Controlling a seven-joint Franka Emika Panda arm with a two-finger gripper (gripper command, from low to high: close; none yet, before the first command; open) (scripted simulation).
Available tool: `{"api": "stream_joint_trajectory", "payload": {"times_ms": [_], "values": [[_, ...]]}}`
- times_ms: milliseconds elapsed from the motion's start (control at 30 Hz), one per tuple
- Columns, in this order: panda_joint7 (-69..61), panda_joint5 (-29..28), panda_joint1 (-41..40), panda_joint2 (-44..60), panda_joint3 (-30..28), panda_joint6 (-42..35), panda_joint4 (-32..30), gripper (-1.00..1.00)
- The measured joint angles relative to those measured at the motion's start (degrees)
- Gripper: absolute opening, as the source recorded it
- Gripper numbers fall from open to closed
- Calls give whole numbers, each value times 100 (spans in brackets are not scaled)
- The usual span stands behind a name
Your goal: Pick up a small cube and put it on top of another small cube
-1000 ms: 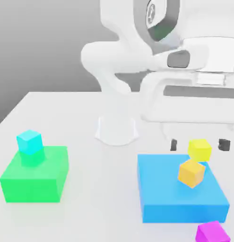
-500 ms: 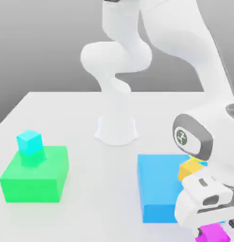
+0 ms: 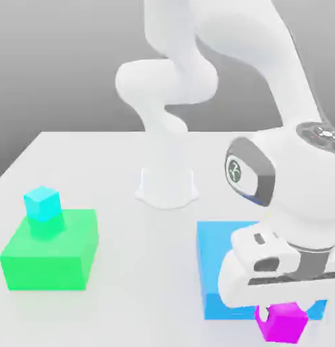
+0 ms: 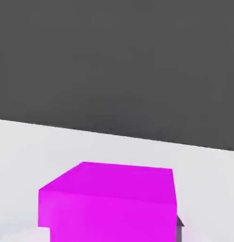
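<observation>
Presently, on the white table (image 3: 116, 176), listed from the exterior view's left: 1 cyan cube (image 3: 42, 202) atop 1 small green cube on 1 flat green block (image 3: 51, 254), near the left edge. 1 white arm base (image 3: 166, 186), mid-table toward the back edge. 1 flat blue block (image 3: 214, 261), toward the front right, partly hidden by the hand. 1 magenta cube (image 3: 283, 321), at the front edge just before the blue block, directly beneath the gripper (image 3: 285, 308), whose fingers are pinched on it.
</observation>
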Motion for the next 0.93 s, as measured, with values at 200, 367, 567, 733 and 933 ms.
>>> {"api": "stream_joint_trajectory", "payload": {"times_ms": [200,367,567,733,933], "values": [[509,-26,-1013,-1133,-852,-375,-749,-100],[1009,-29,-2123,-2293,-1391,-769,-1471,-100],[1481,64,-3100,-3567,-2146,-1161,-2267,-100],[1680,176,-3696,-3956,-2588,-948,-2815,-100],[1631,225,-3691,-3336,-2706,-86,-3060,100]]}}
